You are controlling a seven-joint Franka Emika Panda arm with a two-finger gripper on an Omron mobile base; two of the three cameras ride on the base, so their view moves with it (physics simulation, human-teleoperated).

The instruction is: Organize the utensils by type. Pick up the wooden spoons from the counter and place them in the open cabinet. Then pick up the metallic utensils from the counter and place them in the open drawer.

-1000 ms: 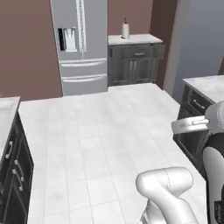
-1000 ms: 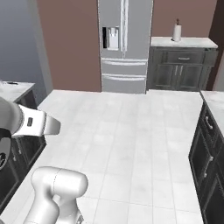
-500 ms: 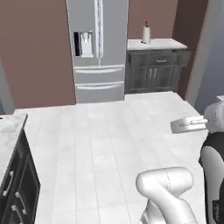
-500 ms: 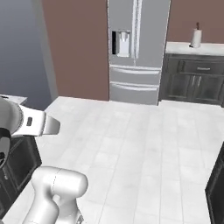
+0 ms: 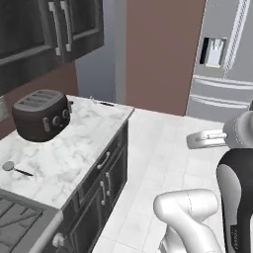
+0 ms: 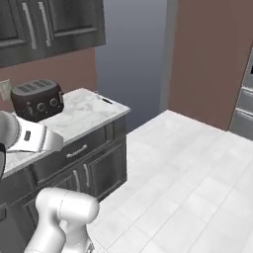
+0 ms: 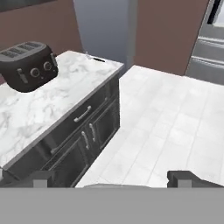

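The claw (image 7: 112, 178) gapes wide, empty. A silver-headed, dark-handled utensil (image 5: 16, 169) lies on the white marble bench (image 5: 74, 148). Nothing looks sorted yet.

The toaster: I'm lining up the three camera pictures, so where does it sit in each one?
Left base view: toaster at the left edge, on the counter under the wall cabinets.
Right base view: toaster at upper left, at the back of the counter.
Hand view: toaster in the top left corner.
Shared landmark: the counter's far corner, where a small dark utensil lies.
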